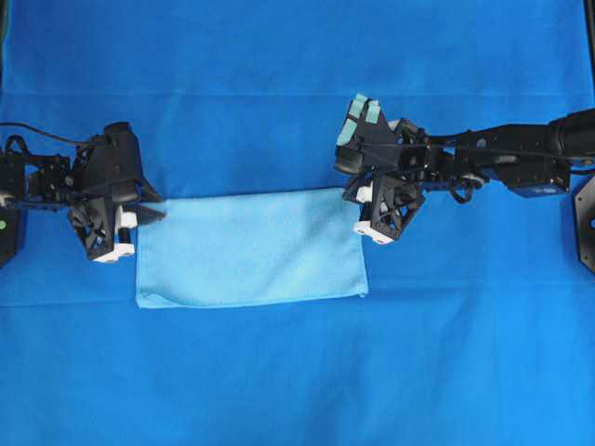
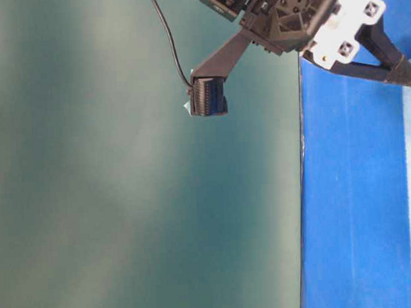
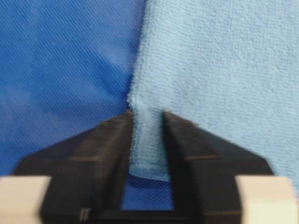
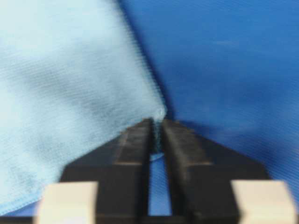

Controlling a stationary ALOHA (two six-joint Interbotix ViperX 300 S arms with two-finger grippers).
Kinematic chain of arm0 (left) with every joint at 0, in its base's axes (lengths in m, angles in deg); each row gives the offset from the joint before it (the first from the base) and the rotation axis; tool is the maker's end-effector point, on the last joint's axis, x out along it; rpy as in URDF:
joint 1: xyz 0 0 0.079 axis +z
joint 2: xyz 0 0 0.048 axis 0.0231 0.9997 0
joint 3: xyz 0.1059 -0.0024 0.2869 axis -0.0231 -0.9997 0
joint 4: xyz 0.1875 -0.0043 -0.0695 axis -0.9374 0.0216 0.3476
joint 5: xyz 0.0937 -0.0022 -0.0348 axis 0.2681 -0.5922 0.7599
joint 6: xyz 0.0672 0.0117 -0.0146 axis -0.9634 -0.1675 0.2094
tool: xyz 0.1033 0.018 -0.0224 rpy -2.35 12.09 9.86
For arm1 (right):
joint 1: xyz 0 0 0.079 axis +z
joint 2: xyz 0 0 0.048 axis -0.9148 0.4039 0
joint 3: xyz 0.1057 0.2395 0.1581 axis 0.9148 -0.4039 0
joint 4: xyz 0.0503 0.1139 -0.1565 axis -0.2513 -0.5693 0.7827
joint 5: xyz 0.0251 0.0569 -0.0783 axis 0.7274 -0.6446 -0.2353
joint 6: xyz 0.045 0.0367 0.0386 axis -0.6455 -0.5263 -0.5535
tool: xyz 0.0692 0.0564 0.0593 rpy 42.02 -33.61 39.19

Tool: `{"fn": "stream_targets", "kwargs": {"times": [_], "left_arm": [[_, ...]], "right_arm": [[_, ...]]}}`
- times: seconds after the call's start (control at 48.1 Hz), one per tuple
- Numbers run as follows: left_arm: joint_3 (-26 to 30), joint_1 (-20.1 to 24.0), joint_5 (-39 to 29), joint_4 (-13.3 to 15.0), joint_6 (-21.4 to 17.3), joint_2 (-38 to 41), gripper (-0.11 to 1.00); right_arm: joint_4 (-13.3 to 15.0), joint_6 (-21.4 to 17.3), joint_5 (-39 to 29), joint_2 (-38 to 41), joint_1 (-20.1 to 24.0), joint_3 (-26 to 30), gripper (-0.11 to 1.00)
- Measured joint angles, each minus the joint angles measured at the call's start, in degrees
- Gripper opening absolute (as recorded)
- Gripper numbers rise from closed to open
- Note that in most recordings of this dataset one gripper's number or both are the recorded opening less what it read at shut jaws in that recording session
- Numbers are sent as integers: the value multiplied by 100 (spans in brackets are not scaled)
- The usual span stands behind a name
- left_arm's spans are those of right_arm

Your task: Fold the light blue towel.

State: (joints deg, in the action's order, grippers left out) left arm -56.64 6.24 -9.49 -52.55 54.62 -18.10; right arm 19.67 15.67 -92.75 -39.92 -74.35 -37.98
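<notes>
Two claws: each is closed on one far corner of the light blue towel, the left one at the left far corner, the right one at the right far corner.
Left gripper: its black jaws pinch a narrow tongue of towel corner; the cloth fills the gap between them and its stitched hem shows low in the slot.
Right gripper: its jaws stand nearly together, with only the very tip of the corner caught between them.
Towel position: it lies flat as a wide rectangle on the royal-blue table cloth, between the two arms, near edge towards the camera, already looking doubled along its length.
Risk, right side: the bite looks thin, so I judge the corner could slip out once the arm pulls, leaving that side behind.
Risk, left side: the grip is deeper, so uneven hold could skew the fold if only one corner travels.
Risk, table cloth: the jaw tips sit right at the surface; whether any royal-blue fabric is also pinched cannot be told, and if so it would lift too.
Risk, layers: if only the top layer is held, the doubled towel may peel open.
</notes>
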Motion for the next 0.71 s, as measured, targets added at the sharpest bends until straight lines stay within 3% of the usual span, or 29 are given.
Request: {"fn": "stream_targets", "kwargs": {"times": [0.104, 0.416, 0.707], "left_arm": [[62, -9, -167, -9, 0, -18, 3], [229, 114, -1046, 0, -9, -668, 3], [694, 176, -2663, 0, 44, -2320, 3]], "right_arm": [[9, -9, -70, 0, 26, 9, 2], [9, -53, -360, -686, 53, 0, 2], [9, -35, -668, -1872, 70, 0, 2]]}}
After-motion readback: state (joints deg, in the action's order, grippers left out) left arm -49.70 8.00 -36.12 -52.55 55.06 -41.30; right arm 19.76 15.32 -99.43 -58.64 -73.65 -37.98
